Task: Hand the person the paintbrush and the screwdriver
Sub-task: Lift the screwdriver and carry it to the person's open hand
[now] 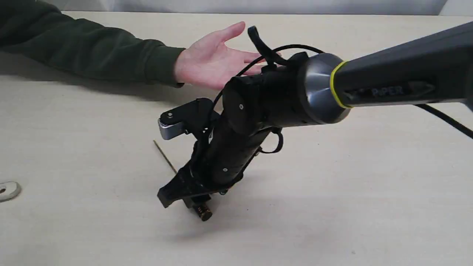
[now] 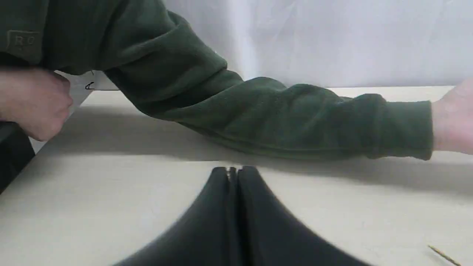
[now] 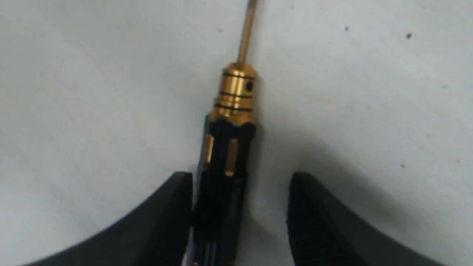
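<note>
The screwdriver [image 3: 228, 147] lies flat on the table, its black handle with gold rings between the fingers of my right gripper [image 3: 240, 177]. That gripper is open: one finger touches the handle, the other stands apart. In the exterior view the right gripper [image 1: 186, 197] points down at the table over the screwdriver [image 1: 165, 156], whose thin shaft sticks out to the left. The person's hand [image 1: 212, 59] is held palm-up just behind the arm. My left gripper [image 2: 232, 170] is shut and empty, well above the table. The paintbrush is out of view.
The person's dark green sleeve [image 2: 295, 118] lies across the table in front of the left gripper. A second hand [image 2: 33, 99] is at the table's far corner. A small grey disc [image 1: 9, 190] sits at the left edge.
</note>
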